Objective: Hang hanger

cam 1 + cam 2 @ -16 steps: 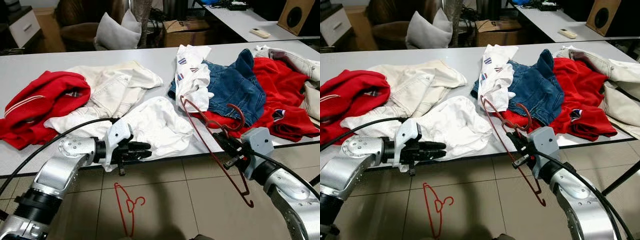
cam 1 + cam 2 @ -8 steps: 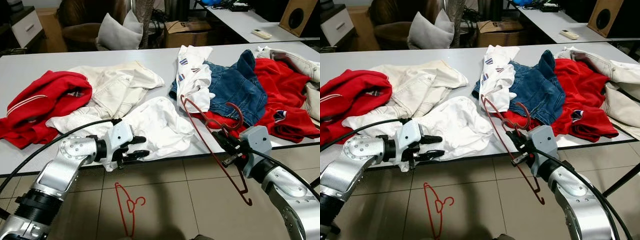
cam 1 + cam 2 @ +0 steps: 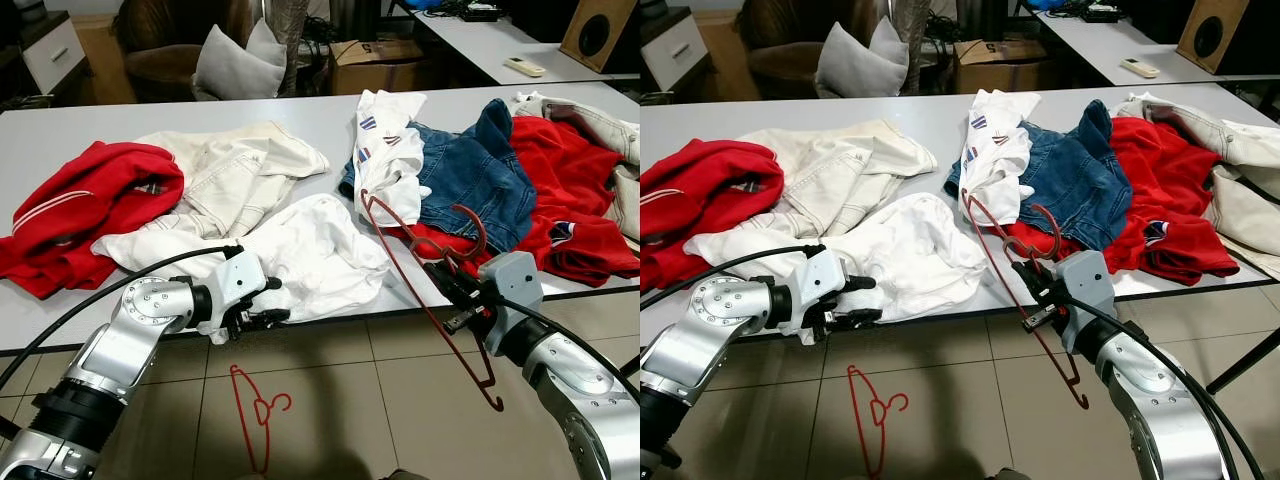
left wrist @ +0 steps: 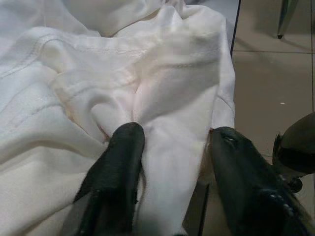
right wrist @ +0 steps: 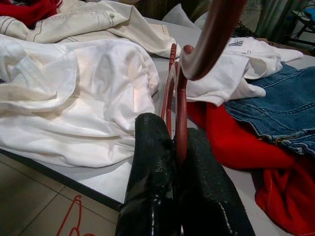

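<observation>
My right gripper [image 3: 436, 272] is shut on a red wire hanger [image 3: 425, 300] near its hook and holds it tilted in front of the table edge, its lower end hanging over the floor. In the right wrist view the hanger's wires [image 5: 176, 93] run up from between the closed fingers [image 5: 153, 162]. My left gripper [image 3: 277, 300] is open at the table's front edge, its fingers either side of a fold of the white garment [image 3: 315, 250]. The left wrist view shows that white cloth [image 4: 172, 123] between the two spread fingers [image 4: 123, 152]. A second red hanger [image 3: 256, 412] lies on the floor below.
The grey table [image 3: 60, 130] carries a red sweater [image 3: 85, 205], a cream jacket [image 3: 235, 170], a white printed shirt [image 3: 385, 150], blue denim [image 3: 470, 170] and more red cloth [image 3: 565, 190]. A tiled floor lies before it; a pillow [image 3: 235, 65] and a cardboard box [image 3: 375, 62] sit behind.
My left gripper has opened and moved in onto the white garment's edge at the table front. The right gripper has held the hanger nearly still.
</observation>
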### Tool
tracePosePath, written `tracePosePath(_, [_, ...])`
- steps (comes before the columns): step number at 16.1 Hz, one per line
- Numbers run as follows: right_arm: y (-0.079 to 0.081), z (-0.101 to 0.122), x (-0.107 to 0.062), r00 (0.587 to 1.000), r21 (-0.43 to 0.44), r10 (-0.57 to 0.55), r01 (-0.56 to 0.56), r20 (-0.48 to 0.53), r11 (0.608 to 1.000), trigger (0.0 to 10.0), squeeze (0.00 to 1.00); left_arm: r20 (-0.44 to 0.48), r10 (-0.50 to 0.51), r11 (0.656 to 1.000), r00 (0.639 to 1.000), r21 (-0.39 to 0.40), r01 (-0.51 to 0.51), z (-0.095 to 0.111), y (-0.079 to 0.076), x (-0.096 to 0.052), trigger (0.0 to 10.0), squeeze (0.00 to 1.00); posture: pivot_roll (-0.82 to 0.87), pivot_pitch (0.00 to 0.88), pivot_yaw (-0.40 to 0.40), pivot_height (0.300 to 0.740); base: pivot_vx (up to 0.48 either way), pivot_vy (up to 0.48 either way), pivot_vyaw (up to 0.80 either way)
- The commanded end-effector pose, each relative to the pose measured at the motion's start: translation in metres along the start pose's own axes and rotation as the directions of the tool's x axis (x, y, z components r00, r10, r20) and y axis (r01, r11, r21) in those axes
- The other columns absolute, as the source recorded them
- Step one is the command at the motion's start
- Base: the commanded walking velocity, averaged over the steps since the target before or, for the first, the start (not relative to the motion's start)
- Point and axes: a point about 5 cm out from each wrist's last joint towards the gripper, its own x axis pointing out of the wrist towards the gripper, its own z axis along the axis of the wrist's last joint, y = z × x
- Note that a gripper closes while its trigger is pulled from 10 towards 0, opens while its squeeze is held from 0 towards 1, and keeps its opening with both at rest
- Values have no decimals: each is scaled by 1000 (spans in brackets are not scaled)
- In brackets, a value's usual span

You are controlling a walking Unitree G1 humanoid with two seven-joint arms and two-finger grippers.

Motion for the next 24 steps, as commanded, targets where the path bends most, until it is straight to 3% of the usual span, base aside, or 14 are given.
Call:
tracePosePath(1, [0,2,0,1000,-14,1,-1,9,1000,10000,0,-10,6,1000,1000,6,-6,0,2,-1,0,0,-100,0,40,710,0,0,0])
tracePosePath(12, [0,1,0,1000,-25,5,-5,7,1000,10000,0,-29,21,999,999,26,-21,-2,7,-4,0,0,-103,0,38,710,0,0,0])
tracePosePath(17, [-5,2,0,1000,-39,2,-1,5,999,10000,0,51,-44,999,998,13,43,31,23,-19,0,0,-92,0,25,710,0,0,0])
tracePosePath(18, [-6,2,1,1000,-46,5,-5,4,999,10000,0,99,-81,997,992,4,81,49,34,-28,0,0,-86,0,22,710,0,0,0])
tracePosePath(21, [-8,3,3,1000,-52,7,-6,5,999,10000,0,153,-96,995,983,-12,99,71,54,-43,0,0,-84,0,28,710,0,0,0])
tracePosePath(22, [-8,3,3,1000,-54,-2,2,8,999,10000,0,151,72,997,986,-30,-68,80,86,-50,0,0,-86,0,35,710,0,0,0])
tracePosePath(24, [-8,3,4,1000,-54,-6,7,10,998,10000,0,148,258,965,955,-84,-248,86,114,-57,0,0,-88,0,36,710,0,0,0])
